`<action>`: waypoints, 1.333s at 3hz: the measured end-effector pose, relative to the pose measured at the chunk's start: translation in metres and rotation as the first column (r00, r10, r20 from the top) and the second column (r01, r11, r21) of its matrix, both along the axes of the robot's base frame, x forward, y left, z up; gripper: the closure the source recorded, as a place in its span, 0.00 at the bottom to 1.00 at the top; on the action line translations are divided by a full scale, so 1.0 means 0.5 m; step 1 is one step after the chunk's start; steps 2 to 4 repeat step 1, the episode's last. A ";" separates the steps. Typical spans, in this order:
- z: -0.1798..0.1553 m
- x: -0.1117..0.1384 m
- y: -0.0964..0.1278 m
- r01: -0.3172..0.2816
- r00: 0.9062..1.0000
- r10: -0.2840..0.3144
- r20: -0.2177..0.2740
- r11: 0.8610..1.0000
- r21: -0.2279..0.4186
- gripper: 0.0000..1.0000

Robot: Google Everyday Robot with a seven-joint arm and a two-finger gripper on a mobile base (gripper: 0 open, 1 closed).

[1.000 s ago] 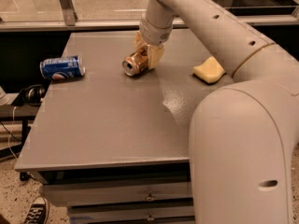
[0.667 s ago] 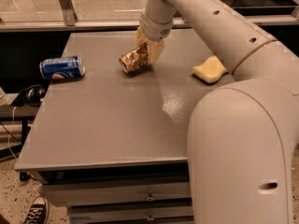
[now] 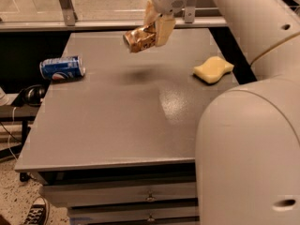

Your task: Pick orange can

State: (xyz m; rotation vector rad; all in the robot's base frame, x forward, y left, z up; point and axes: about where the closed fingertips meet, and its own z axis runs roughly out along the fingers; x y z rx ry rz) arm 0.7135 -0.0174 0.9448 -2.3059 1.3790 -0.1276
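Holding the orange can (image 3: 138, 39) clear of the counter (image 3: 117, 125), the hand (image 3: 152, 32) sits near the top centre of the view, with its fingers (image 3: 164, 29) clamped on the can's right end. Can is tilted and dented, silver end facing left. Its shadow (image 3: 140, 74) falls on the counter below (so no contact with the surface). Blue can (image 3: 62, 68) lies on its side at the counter's left edge, well apart. Yellow sponge (image 3: 213, 69) rests on the right side. Arm (image 3: 248, 139) fills the right foreground.
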 end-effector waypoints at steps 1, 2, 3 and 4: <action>0.017 0.005 0.010 0.011 1.000 -0.011 0.008 0.999 0.030 1.00; 0.017 0.005 0.010 0.011 1.000 -0.011 0.008 0.999 0.030 1.00; 0.017 0.005 0.010 0.011 1.000 -0.011 0.008 0.999 0.030 1.00; 0.017 0.005 0.010 0.011 1.000 -0.011 0.008 0.999 0.030 1.00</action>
